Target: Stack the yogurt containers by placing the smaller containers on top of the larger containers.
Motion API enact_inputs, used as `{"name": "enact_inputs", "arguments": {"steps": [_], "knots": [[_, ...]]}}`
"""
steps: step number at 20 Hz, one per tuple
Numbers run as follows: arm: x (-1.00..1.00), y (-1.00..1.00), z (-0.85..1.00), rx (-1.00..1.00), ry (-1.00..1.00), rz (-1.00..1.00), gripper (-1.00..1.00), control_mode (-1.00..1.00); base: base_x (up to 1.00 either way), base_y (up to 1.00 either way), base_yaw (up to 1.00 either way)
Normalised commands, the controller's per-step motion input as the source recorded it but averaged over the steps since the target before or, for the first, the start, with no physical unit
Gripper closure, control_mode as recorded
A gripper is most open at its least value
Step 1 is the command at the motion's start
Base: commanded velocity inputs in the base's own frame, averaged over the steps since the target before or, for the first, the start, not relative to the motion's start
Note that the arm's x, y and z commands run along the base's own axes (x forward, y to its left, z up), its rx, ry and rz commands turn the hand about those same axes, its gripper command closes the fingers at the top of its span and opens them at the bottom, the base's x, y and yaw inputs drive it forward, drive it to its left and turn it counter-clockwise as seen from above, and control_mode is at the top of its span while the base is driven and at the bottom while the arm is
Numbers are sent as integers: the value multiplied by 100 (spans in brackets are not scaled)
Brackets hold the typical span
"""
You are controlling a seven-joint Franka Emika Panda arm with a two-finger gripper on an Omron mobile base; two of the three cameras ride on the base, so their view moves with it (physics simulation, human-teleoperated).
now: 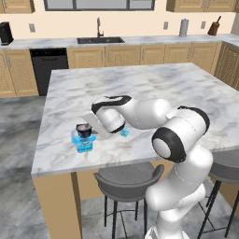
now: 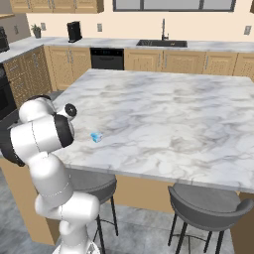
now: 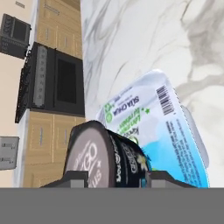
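Note:
The small dark round cup [image 1: 84, 130] is directly over the big squarish blue tub [image 1: 84, 143], near the island's front left corner. I cannot tell whether the two touch. My gripper [image 1: 92, 127] reaches in from the right and is shut on the cup. In the hand view the dark cup [image 3: 98, 159] stands between my fingertips [image 3: 72, 178], with my gripper [image 3: 116, 179] closed around it. The tub's labelled lid [image 3: 168, 127] lies just beyond the cup. The tiny translucent blue cup [image 1: 124, 133] stands alone on the marble to the right, also seen as the tiny cup [image 2: 95, 137].
The marble island top [image 1: 154, 88] stretches wide behind and to the right. Its front edge [image 1: 93, 167] is close to the tub. Grey stools [image 1: 128, 179] stand below that edge. A black oven [image 3: 57, 83] and wooden cabinets line the wall beyond.

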Motion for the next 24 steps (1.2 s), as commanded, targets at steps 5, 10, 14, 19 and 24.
{"name": "enact_inputs", "arguments": {"steps": [5,10,14,19,24], "knots": [[0,0,-2,0,0,0,-100,-100,0,0,0],[0,0,0,0,0,0,-100,-100,0,0,0],[0,-16,0,0,0,0,-100,-100,0,0,0],[-4,-30,2,1,0,-1,-100,-100,0,0,0],[-17,-52,22,0,0,-5,-100,-100,0,0,0]]}}
